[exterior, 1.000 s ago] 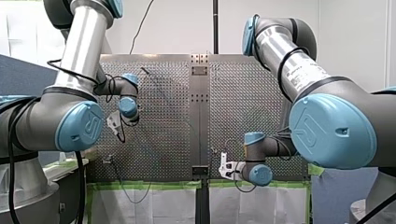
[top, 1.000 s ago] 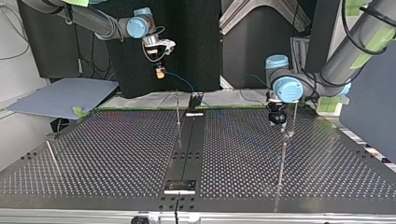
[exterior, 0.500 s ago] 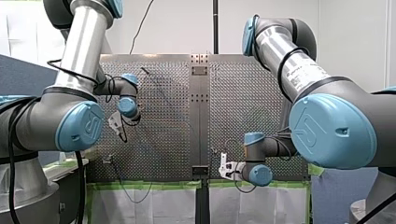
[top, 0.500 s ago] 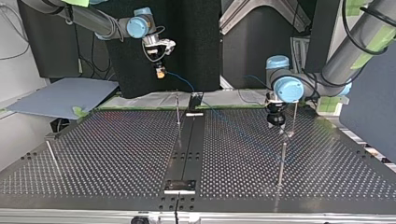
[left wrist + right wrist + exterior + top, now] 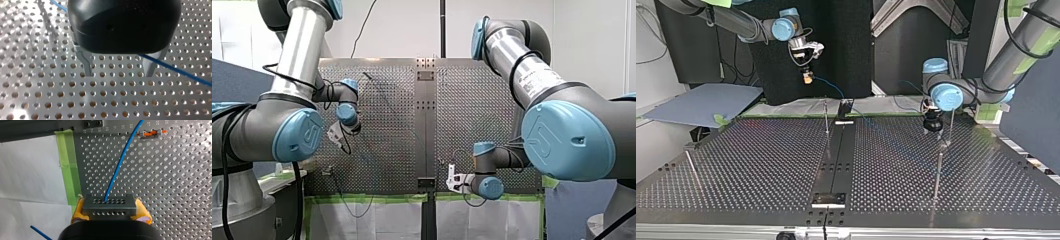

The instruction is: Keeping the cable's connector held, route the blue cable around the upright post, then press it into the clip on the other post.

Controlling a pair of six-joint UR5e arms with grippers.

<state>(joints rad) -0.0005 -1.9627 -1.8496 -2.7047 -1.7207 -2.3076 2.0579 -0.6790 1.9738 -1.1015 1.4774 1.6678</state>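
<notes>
Right wrist view, connector (image 5: 109,207): grey perforated block, clamped between the yellow pads (image 5: 79,210) of my right gripper (image 5: 109,213).
Blue cable (image 5: 120,162): leaving the connector's far face, running ahead of the gripper toward its 1 o'clock, passing just beside an orange-tipped fitting (image 5: 150,133).
Green tape (image 5: 70,170): along the table edge, at the connector's 10 o'clock.
Top view, right gripper: held aloft at 11 o'clock, well above the perforated table (image 5: 761,165), cable sagging from it to the table's far edge near a centre post (image 5: 826,117).
Left gripper (image 5: 118,73): metal fingers (image 5: 87,63) spread wide, gripping nothing; cable crossing under the black body and past one finger, contact not discernible.
Top view, left gripper: at 3 o'clock, low over the table, just beside a thin upright post (image 5: 952,125); another post (image 5: 937,172) at its 6 o'clock.
</notes>
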